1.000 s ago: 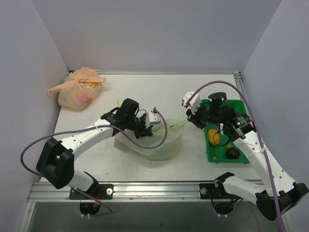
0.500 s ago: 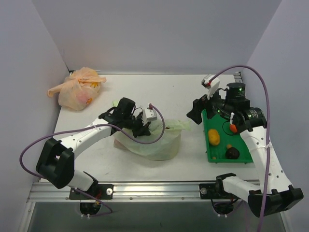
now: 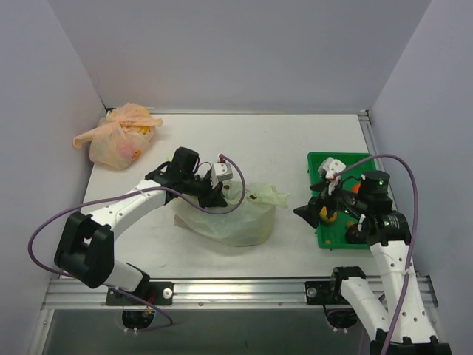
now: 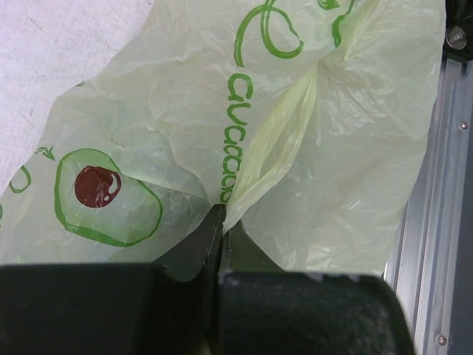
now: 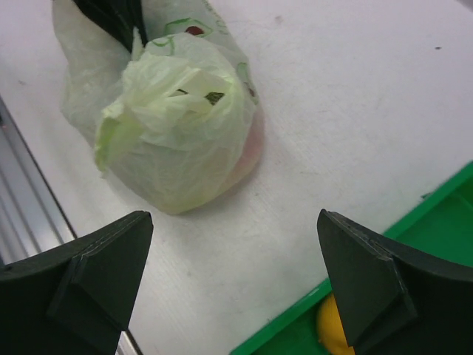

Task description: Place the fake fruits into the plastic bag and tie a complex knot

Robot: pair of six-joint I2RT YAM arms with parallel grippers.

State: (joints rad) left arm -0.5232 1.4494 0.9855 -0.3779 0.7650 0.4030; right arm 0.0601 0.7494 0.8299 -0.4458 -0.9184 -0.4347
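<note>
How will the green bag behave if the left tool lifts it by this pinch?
Probably floppy: the green bag is thin, creased film, bunched where the left tool pinches it. Likely bottom-heavy and saggy, since a pinkish bulge shows through its lower side. It may slip; only a narrow fold is gripped.

Pale green plastic bag (image 4: 355, 133) bears green avocado prints (image 4: 140, 214) with brown pits.

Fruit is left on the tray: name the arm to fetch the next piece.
Right. The right gripper hangs open at the edge of the green tray, by the yellow fruit; the left gripper is shut on the plastic bag.
</note>
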